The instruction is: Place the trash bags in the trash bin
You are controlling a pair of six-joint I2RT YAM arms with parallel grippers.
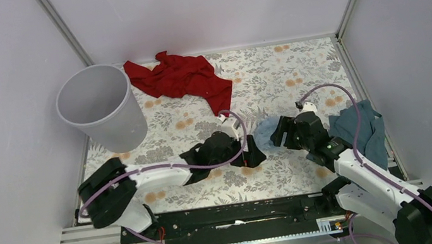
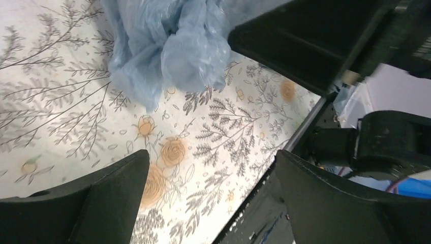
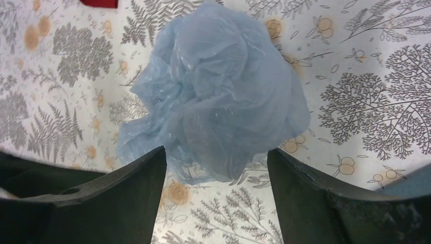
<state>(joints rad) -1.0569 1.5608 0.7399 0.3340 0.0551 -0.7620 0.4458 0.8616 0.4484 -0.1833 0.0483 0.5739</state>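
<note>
Hovering right gripper (image 3: 216,157), jaws spread, lined up on trash bag (image 3: 218,86) for grab; left gripper (image 2: 211,157) released; trash bin (image 1: 118,126) at 10 o'clock.

lab test booth: white panel walls (image 1: 204,9), aluminium frame (image 1: 63,28)

White links (image 1: 158,176), black joints (image 1: 108,199), purple cables (image 1: 325,85)
</note>
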